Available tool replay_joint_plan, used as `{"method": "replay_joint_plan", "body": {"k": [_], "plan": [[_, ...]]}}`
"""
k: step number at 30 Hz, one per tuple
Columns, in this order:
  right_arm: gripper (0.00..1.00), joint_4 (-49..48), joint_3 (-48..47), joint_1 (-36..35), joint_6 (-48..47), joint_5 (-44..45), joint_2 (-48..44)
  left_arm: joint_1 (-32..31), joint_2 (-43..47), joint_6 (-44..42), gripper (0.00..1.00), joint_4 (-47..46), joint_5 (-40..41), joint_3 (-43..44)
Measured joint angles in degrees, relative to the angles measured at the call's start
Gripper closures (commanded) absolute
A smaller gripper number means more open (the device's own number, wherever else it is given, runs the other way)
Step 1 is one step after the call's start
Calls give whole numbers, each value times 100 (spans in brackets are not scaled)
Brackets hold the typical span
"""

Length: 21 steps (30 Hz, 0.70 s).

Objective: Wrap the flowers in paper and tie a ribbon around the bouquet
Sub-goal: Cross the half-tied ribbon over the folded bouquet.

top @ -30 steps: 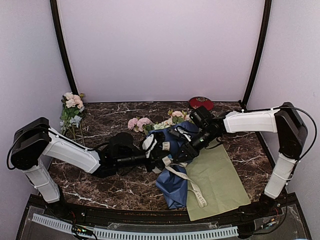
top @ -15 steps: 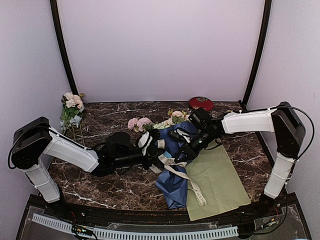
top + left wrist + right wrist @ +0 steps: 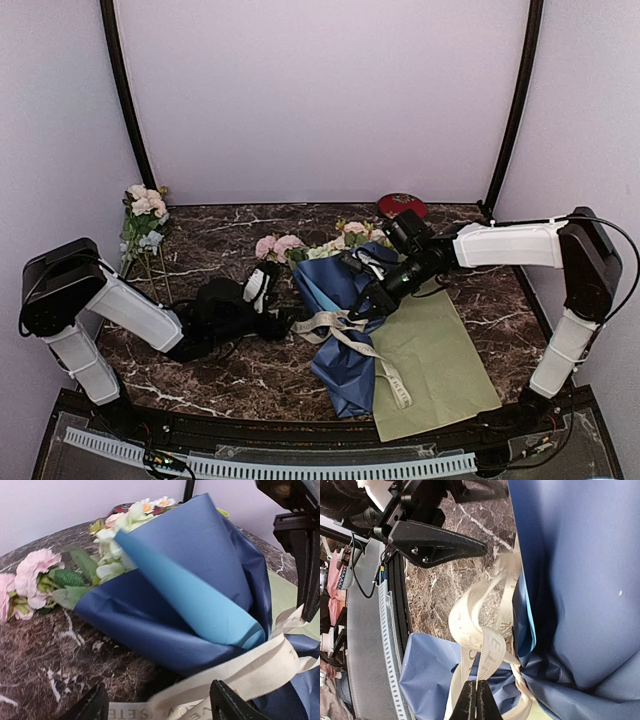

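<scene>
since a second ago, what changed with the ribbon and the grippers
The left gripper opened, let go of the ribbon and drew back to the left. The right gripper closed on the ribbon beside the bouquet. Bouquet and yellow-green sheet stayed put.

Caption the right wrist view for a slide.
Right end effector shut on the ribbon looped beside the blue paper-wrapped bouquet.

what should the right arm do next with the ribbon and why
Probably hold the right gripper still, shut on the ribbon, while the left gripper comes back to grasp it. The ribbon hangs slack around the paper, and the left gripper stands open, gripping nothing.
</scene>
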<state>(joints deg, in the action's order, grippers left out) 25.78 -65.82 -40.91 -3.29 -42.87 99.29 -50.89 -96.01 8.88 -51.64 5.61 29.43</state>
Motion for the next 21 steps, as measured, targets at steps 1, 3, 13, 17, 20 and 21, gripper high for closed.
{"method": "replay_joint_plan", "body": {"k": [1, 3, 13, 17, 20, 21], "plan": [[100, -9, 35, 0, 20, -11, -9, 0, 42, 31, 19, -9, 118, -72], [100, -9, 83, 0, 63, -39, -9, 0, 173, 103, 16, -26, 275, -186], [100, -55, 98, -2, 107, -107, -9, -197, 1102, -1335, 60, 262, -1095, -122], [100, -57, 98, -2, 140, -105, -9, -684, 739, -2660, 59, 1451, -1829, 1134], [100, -61, 98, -2, 173, -103, -9, -914, 590, -3475, 59, 1945, -2247, 1384], [100, -66, 98, -2, 184, -103, -9, -949, 535, -3692, 59, 2098, -2326, 1394]]}}
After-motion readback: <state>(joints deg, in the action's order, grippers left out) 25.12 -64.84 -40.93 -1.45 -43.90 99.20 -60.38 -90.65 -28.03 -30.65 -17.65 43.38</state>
